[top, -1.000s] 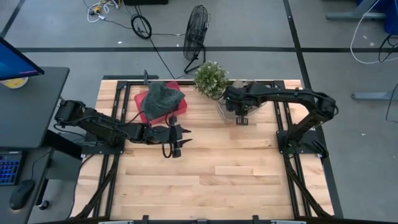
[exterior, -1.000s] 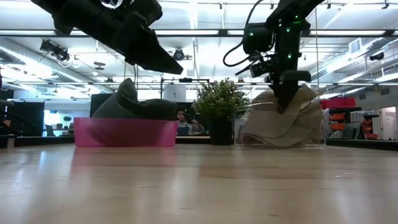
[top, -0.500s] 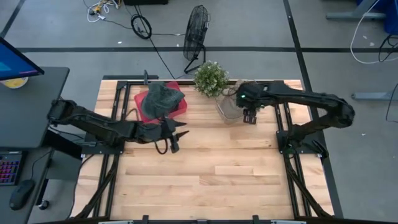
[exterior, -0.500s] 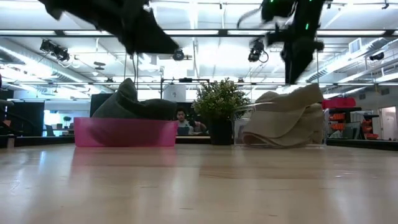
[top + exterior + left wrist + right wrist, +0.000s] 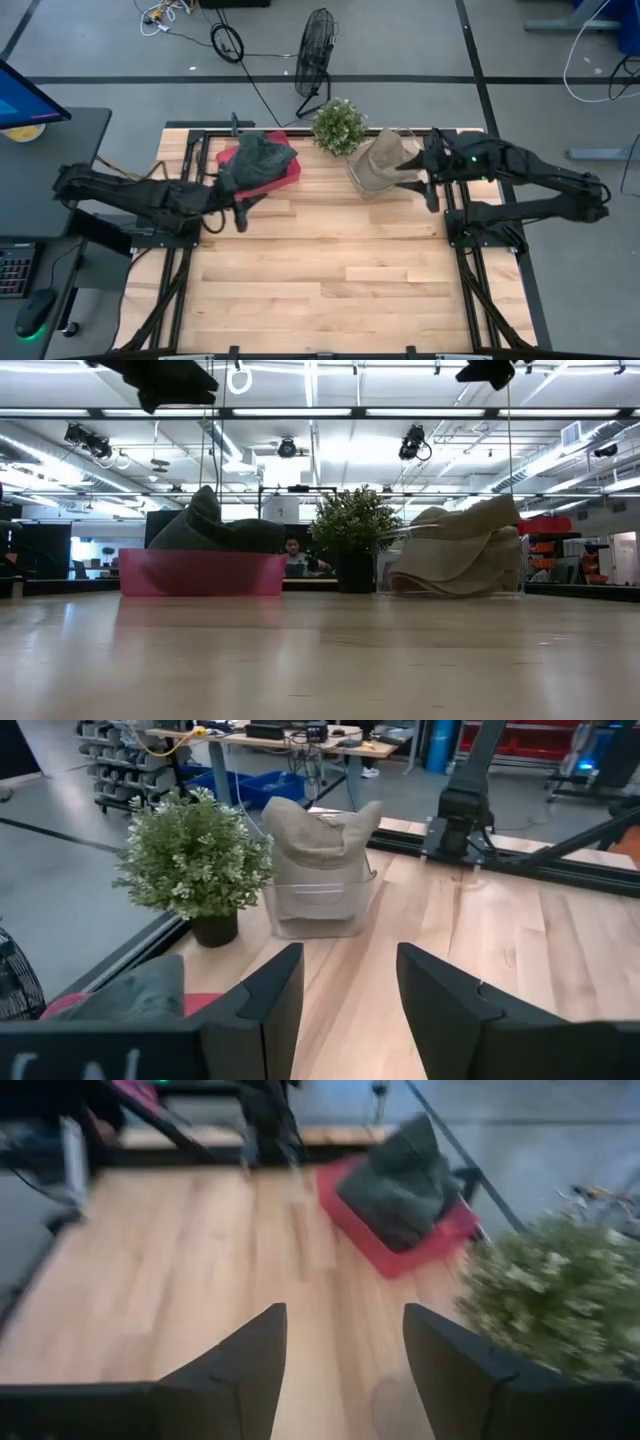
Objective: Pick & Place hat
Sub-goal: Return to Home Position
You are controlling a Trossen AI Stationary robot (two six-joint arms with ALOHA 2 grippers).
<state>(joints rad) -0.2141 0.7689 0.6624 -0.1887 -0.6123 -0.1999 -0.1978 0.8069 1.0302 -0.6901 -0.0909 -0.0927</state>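
Note:
A beige hat (image 5: 385, 155) lies crumpled in a clear container (image 5: 318, 910) at the table's far right, next to a potted plant (image 5: 339, 124). A dark grey hat (image 5: 260, 157) lies in a pink bin (image 5: 288, 172) at the far left. My right gripper (image 5: 429, 194) hangs open just right of the beige hat, high above the table, and touches nothing. My left gripper (image 5: 241, 214) is open too, raised near the pink bin's near edge. Its wrist view looks across the table at the beige hat (image 5: 318, 845) between its fingers (image 5: 270, 990).
The bare wooden tabletop (image 5: 340, 280) stretches over the near half. Black frame rails (image 5: 455, 200) run along both sides of the table. Beyond the far edge stands a floor fan (image 5: 315, 45). A desk with a monitor (image 5: 25, 100) is off to the left.
My right gripper has let go of the beige hat, risen and drawn back toward the table's right edge; the hat stays in the clear container, its top springing up. My left gripper has risen and pulled back toward the table's left edge.

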